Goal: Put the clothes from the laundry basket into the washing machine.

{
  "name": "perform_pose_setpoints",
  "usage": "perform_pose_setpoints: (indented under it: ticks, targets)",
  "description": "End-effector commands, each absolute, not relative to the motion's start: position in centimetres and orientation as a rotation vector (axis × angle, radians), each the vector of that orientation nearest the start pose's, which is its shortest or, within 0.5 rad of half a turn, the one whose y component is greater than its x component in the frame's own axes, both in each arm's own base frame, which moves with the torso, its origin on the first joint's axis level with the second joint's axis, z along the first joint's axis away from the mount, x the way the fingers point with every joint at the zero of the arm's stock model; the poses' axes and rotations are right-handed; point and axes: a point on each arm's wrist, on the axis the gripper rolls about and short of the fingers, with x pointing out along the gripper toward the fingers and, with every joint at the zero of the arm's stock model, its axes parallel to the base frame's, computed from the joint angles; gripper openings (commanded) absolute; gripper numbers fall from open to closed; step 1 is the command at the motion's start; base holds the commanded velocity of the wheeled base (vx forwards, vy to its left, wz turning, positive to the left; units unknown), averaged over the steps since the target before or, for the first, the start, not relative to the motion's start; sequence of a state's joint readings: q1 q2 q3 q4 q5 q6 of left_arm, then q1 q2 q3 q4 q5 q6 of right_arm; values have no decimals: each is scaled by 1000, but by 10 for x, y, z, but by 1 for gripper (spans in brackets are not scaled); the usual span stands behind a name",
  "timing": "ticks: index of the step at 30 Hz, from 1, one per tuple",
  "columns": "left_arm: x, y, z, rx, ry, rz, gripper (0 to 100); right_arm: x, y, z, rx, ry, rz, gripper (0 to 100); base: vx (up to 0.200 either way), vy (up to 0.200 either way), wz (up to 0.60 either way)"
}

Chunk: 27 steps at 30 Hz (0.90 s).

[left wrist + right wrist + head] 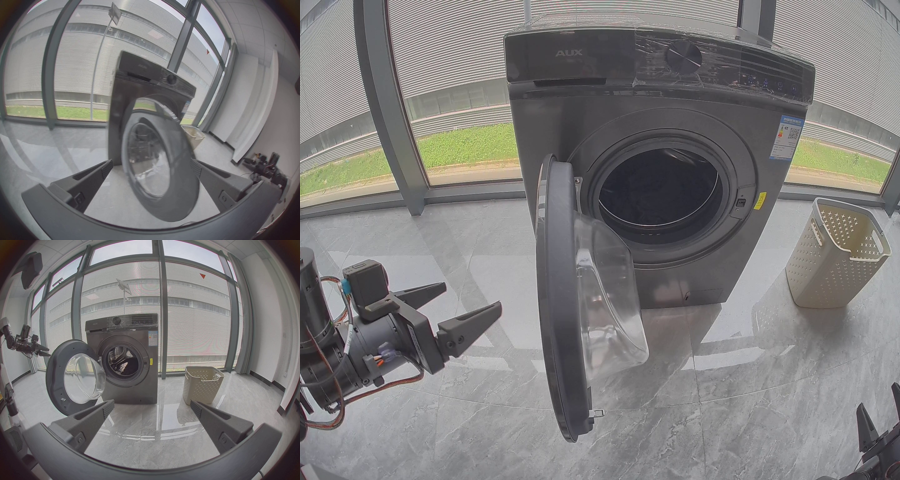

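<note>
Left gripper [472, 297]: spread wide and empty, held above the floor [487, 250].
Right gripper [150, 403]: spread wide and empty, held low over the floor.
Washing machine [650, 187]: grey front-loader, stood ahead of both grippers and well apart from them, in front of the window [450, 94].
Door [562, 300]: swung fully open on the side toward the left gripper; found near that gripper, ahead of its fingertips, apart from them.
Clothes [125, 365]: dark fabric is seen inside the drum [659, 197], beyond the open door from the left gripper.
Laundry basket [837, 256]: cream, perforated, set upright on the floor just beside the machine, ahead of the right gripper and well apart from it.
</note>
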State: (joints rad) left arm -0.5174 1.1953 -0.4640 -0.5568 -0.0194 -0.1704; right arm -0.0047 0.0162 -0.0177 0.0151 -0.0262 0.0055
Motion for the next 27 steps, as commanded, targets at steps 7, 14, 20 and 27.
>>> perform_pose_setpoints:
  ticks: [7,14,20,27]
  targets:
    - [181,-100,187,-85,256,-501,100,-23,0,76,5,8,-31,100,0,0,0]
    - [205,-129,187,-102,228,-558,100,-23,0,76,5,8,-31,100,0,0,0]
    - [220,-156,192,-138,212,-586,100,-23,0,76,6,6,-31,100,0,0,0]
    - [239,-188,193,-138,200,-601,100,-23,0,76,5,6,-31,100,0,0,0]
